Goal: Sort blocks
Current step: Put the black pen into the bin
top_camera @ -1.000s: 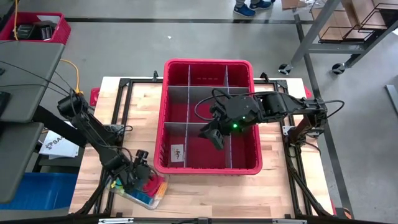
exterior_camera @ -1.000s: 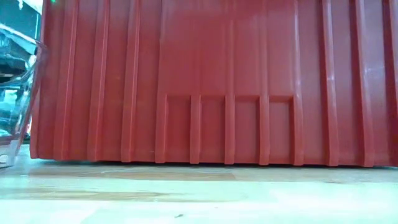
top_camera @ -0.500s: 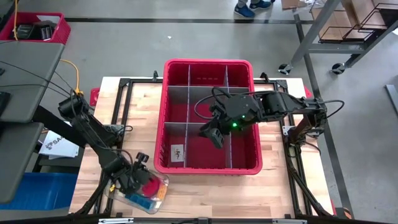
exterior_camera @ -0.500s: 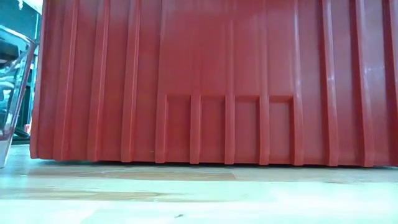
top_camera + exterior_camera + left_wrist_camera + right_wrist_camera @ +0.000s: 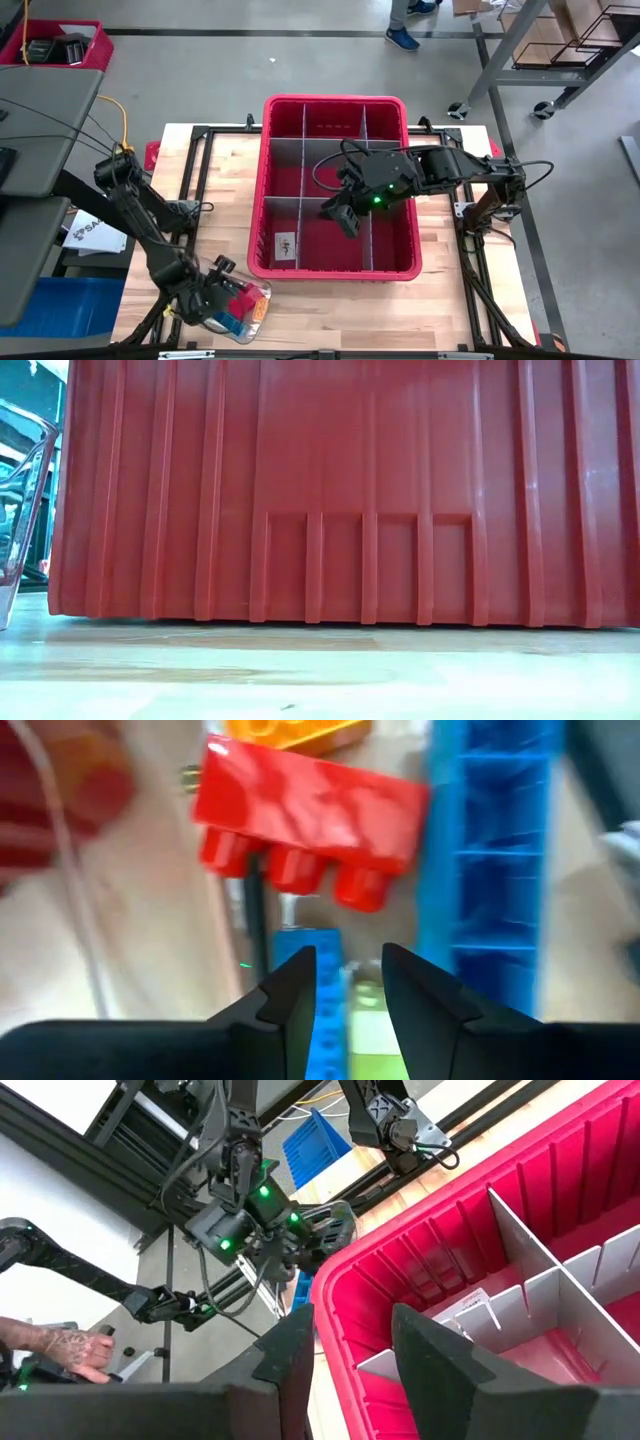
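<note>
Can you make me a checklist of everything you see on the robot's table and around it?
Surface: wooden table, bare around the bin.
Job's things: blocks piled in a clear container at the table's front left corner; a red block and a blue block show close up.
Clutter: big red bin with grey dividers; a small card lies in its front left compartment.
Grippers: left tool is down in the container, fingers a little apart over the blocks; right tool hangs open over the bin's middle, holding nothing.
Cables: black ones loop off both arms; a yellow cable runs at the far left.
Surroundings: person's feet on the floor, metal cart.
</note>
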Tool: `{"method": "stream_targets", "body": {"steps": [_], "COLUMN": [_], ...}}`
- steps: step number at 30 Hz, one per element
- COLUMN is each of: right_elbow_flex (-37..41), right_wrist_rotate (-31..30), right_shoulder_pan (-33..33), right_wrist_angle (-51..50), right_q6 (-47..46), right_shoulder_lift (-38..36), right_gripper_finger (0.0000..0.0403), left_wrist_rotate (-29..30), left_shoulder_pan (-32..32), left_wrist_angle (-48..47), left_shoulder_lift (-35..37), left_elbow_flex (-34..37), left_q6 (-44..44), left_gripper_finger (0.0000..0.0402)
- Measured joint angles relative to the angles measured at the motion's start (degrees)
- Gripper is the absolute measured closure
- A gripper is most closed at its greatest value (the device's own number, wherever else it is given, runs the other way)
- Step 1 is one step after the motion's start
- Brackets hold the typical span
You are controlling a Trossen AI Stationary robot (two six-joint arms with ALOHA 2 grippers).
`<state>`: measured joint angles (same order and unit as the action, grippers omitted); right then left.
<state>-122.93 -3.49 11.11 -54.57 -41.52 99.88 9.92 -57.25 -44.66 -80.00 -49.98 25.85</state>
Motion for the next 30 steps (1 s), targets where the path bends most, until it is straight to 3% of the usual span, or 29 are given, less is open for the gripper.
{"method": "stream_targets", "body": {"steps": [3, 15, 19, 24, 30], "right_elbow_flex": [0.0, 0.0, 0.0, 0.0, 0.0], "right_wrist_rotate": [0.0, -0.1, -0.2, -1.0, -1.2], "right_shoulder_pan": [0.0, 0.0, 0.0, -0.1, -0.3], "right_wrist_angle": [0.0, 1.6, 2.5, 2.5, 2.6], "right_q6": [0.0, -0.6, -0.6, -0.5, -0.5], "right_shoulder_lift": [0.0, 0.0, 0.0, 0.0, 0.0], "right_gripper_finger": [0.0274, 0.0274, 0.0274, 0.0274, 0.0274], "left_wrist_rotate": [3.9, 5.0, 6.8, 13.4, 14.4], "left_shoulder_pan": [-0.1, 0.6, 0.6, 0.6, 0.6], "left_wrist_angle": [-0.1, -0.1, -4.6, -6.5, -6.5], "left_shoulder_lift": [-2.0, -12.4, -12.8, -11.5, -12.7], "left_elbow_flex": [1.6, 0.9, -2.7, -5.9, -6.0], "left_q6": [0.5, 5.0, 5.4, 5.4, 5.5], "left_gripper_finger": [0.0294, 0.0293, 0.0294, 0.0294, 0.0294]}}
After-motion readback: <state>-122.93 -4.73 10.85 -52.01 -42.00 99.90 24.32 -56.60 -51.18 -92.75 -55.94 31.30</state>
